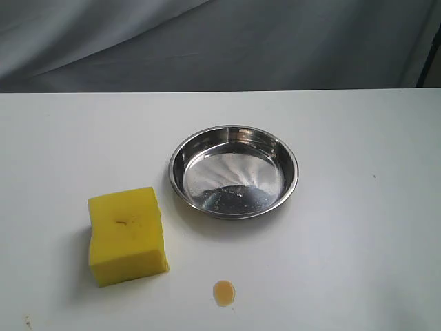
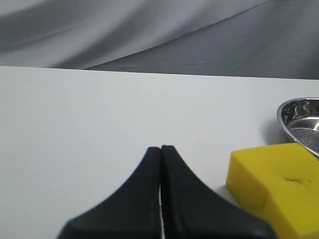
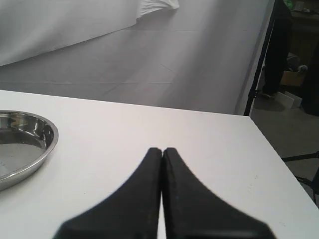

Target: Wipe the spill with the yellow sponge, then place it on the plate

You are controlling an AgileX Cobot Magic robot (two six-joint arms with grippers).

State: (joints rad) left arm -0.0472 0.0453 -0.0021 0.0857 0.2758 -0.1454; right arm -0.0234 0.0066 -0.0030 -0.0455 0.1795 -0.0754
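The yellow sponge point(image 1: 127, 234) lies on the white table at the front left, a small brown mark on its top face. The spill point(image 1: 224, 292) is a small amber drop near the front edge, to the right of the sponge. The steel plate point(image 1: 234, 171) sits empty at the centre, behind both. Neither gripper shows in the exterior view. In the left wrist view my left gripper point(image 2: 161, 148) is shut on nothing, with the sponge point(image 2: 279, 184) and the plate's rim point(image 2: 294, 119) off to one side. My right gripper point(image 3: 162, 150) is shut and empty too, high over the table.
The white table point(image 1: 358, 227) ends at a back edge before a grey cloth backdrop point(image 1: 220, 41). A tiny dark speck point(image 1: 28, 320) lies at the front left. The right wrist view shows the table's far corner and a dark stand point(image 3: 259, 59) beyond it.
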